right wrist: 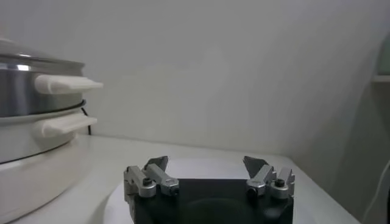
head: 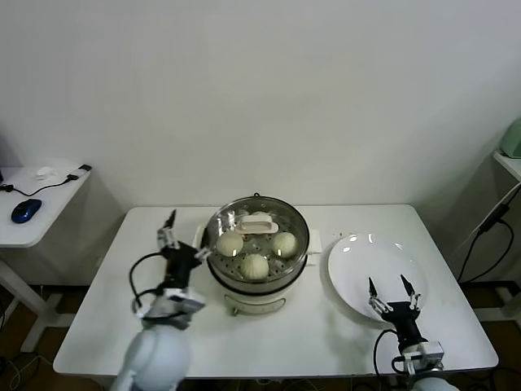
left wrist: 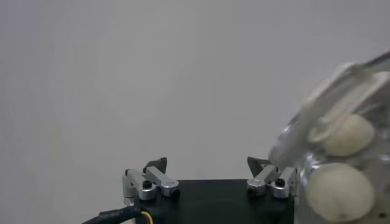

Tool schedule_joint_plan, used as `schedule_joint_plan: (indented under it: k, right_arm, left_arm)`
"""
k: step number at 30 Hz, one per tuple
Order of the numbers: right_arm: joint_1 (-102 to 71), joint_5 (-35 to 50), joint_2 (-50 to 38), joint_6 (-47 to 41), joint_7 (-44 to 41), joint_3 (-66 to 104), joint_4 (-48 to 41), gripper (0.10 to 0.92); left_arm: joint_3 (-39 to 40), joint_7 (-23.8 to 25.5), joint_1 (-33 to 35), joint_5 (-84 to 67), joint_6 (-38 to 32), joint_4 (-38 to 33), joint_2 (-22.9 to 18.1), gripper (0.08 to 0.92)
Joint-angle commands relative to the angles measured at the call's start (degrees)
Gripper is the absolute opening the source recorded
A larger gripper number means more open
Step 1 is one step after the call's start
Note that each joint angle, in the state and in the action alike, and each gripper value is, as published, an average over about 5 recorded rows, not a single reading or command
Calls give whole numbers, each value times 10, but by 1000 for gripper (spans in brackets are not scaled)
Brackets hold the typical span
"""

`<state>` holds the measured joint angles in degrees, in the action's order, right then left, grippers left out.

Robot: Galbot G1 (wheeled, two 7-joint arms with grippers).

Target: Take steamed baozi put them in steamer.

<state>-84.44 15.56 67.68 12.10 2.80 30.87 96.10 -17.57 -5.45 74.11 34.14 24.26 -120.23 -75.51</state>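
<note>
So from the head view, the buns (head: 255,265) sit in the steamer (head: 257,287) under a glass lid (head: 257,225) (four, looks like). Left gripper (head: 182,235) spread wide beside it. Right wrist view: right gripper (right wrist: 206,165) open, empty, over the plate (right wrist: 195,164).

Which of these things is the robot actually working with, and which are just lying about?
Job in hand:
- buns, inside the steamer
- steamer
- glass lid, on the steamer
- left gripper, beside the steamer, jaws open
- right gripper, over the plate, jaws open
- plate, bare

Lying about:
- mouse on the side desk
</note>
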Motion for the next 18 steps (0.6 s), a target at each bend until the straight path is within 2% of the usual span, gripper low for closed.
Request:
schedule_joint_plan:
  k: [1,5,8,13,18]
  right_arm:
    - [7,7,4,23,9,-3,-11,823]
    - [10,9,2,21,10,-5,-13,823]
    - [11,16,-2,18,10,-12,-13,823]
    - [13,17,-3,16,10,-20,-17,823]
    - [14,18,-3,14,11,-25,-21,823]
  left_arm:
    - [-158,-72,31,-384,-174,-38,27,823]
    - [-234,-48,63,-529,-219,42,78,823]
    - [-228,-40,82,-550,-252,113,96,823]
    - [-187,-14,85,-524,-293,221,90,823]
    - [-166,-1,82,-515,-305,251,64,823]
